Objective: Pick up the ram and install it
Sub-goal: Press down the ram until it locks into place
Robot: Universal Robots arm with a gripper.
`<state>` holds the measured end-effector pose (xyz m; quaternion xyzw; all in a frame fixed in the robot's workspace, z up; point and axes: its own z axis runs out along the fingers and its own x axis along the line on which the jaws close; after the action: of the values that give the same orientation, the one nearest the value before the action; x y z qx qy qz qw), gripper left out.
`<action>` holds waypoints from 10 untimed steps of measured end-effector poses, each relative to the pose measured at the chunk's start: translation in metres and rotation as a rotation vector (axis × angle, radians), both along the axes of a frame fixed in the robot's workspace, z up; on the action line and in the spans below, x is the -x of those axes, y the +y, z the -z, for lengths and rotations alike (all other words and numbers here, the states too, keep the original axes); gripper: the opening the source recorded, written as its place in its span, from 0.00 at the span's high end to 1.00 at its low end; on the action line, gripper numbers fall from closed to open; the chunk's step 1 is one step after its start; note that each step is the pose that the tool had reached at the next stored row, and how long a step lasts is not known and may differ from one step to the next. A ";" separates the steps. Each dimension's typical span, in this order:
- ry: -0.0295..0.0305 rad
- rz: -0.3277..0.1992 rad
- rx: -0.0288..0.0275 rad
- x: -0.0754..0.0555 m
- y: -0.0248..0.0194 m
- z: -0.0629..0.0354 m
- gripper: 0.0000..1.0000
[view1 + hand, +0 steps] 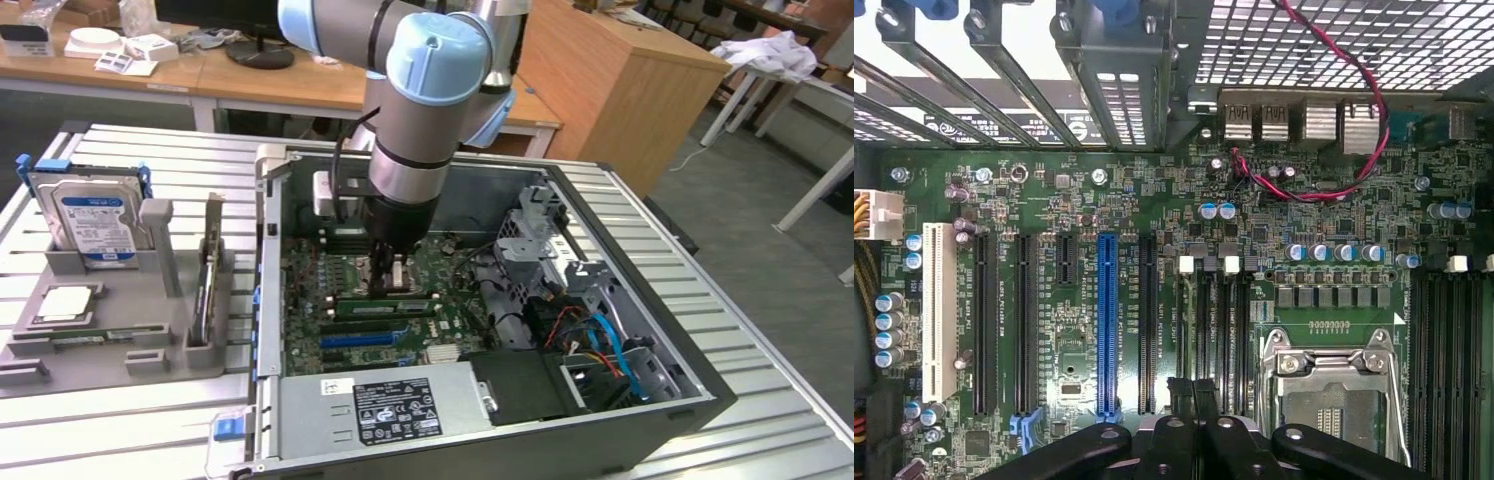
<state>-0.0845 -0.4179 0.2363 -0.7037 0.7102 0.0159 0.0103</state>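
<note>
The fingers [1179,405] are pressed together over the motherboard's memory slots [1219,320], and I cannot tell whether anything thin is pinched between them. In the exterior view, what looks like the ram [380,308] lies at frame centre, directly below the gripper [391,282], with its long axis running left to right.

Arm [400,60], upper centre of the exterior view: fat silver-grey tube segments, joints capped in pale blue (round cap facing the camera, glossy). Below the lowest silver section, a black cylindrical wrist piece; a black cable runs down its left side past a small white block. Gripper [388,283] dark and narrow. In the wrist view, bottom centre: black finger links [1199,440] with rounded shoulders, silver screw heads at each pivot.
</note>
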 end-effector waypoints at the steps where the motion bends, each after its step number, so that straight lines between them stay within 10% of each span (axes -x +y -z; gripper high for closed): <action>1: 0.0000 0.000 0.0001 0.000 0.0000 0.0005 0.89; 10: 0.0000 0.000 0.0001 0.000 -0.0004 0.0034 0.89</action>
<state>-0.0845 -0.4183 0.2329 -0.7037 0.7102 0.0159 0.0103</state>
